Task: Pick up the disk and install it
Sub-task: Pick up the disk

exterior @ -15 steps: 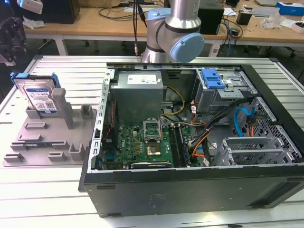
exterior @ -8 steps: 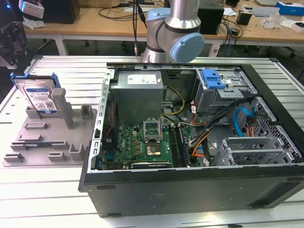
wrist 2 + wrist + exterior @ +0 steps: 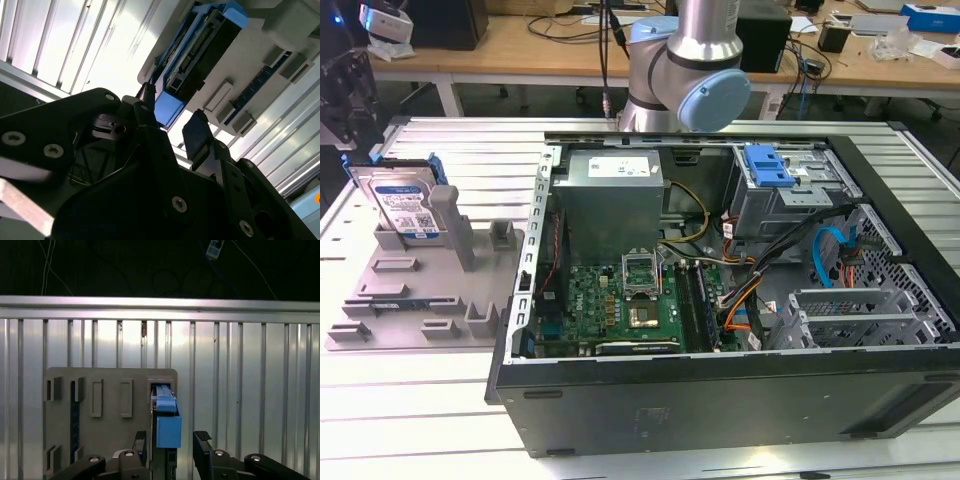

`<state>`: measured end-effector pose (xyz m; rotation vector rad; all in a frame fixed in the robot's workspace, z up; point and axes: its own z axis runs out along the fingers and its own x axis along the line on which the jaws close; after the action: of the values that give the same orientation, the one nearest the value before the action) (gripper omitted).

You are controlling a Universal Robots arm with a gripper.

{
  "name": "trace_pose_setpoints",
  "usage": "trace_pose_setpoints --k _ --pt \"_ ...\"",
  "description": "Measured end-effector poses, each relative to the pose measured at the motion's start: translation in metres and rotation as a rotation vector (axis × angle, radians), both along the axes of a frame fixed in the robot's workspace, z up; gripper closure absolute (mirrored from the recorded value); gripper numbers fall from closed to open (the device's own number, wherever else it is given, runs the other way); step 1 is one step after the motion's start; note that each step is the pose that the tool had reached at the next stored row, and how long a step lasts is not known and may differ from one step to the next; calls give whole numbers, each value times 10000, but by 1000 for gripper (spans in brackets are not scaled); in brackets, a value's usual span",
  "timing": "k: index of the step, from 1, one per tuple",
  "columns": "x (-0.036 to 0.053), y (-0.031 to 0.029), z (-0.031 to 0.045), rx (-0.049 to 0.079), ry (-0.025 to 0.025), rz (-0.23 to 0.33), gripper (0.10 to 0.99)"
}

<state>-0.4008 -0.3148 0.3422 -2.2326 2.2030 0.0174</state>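
The disk (image 3: 405, 205) stands upright on edge in a slot of the grey tray (image 3: 430, 300) at the exterior view's left, its label facing out and its blue bracket around it. In both wrist views my gripper (image 3: 171, 440) (image 3: 170, 117) is open. Its two dark fingertips (image 3: 202, 439) straddle the blue end of the disk's bracket (image 3: 168, 427) (image 3: 167, 102) with a gap on each side, touching nothing. How far above the disk the fingertips hang, I cannot tell. The arm's dark tool head (image 3: 340, 95) shows just above the disk.
An open computer case (image 3: 720, 400) lies on the ribbed metal table (image 3: 420, 420), right of the tray. A drive bay with a blue ribbed latch (image 3: 767, 165) sits at its far corner. The arm's base (image 3: 685, 70) stands behind the case. Upright posts (image 3: 455, 225) rise on the tray beside the disk.
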Motion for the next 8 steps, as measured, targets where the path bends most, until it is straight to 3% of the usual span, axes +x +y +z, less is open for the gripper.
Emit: trace_pose_setpoints --k 8 --pt "-1 -47 -35 0 0 -2 588"
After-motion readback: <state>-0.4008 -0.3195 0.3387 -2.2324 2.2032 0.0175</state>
